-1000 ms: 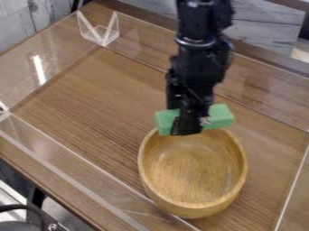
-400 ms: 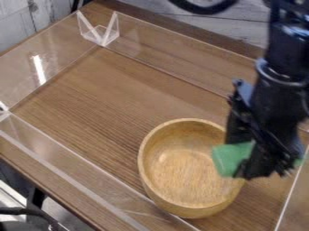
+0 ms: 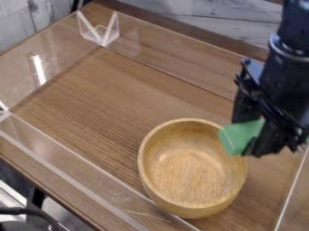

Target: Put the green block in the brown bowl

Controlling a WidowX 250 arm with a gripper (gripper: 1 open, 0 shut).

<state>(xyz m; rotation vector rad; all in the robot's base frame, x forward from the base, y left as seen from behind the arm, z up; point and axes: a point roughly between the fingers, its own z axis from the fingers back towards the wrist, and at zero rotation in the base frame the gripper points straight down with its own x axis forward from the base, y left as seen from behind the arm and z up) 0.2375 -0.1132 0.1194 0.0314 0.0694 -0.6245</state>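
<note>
- Brown wood-look tabletop [image 3: 90, 108] fills most of the view, its surface slightly mottled, with a transparent strip [image 3: 75, 171] running diagonally along the near left edge.
- Beyond the far edge, pale patterned material [image 3: 236, 25] shows at the top right, and similar pale material [image 3: 36, 20] at the top left.
- Dark cables [image 3: 27, 213] curl in the bottom left corner, off the tabletop.
- A clear, angular plastic holder [image 3: 99, 29] stands near the far left edge, well apart from the bowl.
- The round, light brown bowl [image 3: 191, 171] sits on the table, nothing visible inside it.
- A black robot gripper [image 3: 251, 131] reaches in from the right, covering part of the tabletop and the space beside the bowl.
- Its jaws are closed around the green block [image 3: 240, 139], which is held tilted at the bowl's upper right rim, overlapping it in view; whether they touch, I cannot tell.
- No writing or brand can be read.
</note>
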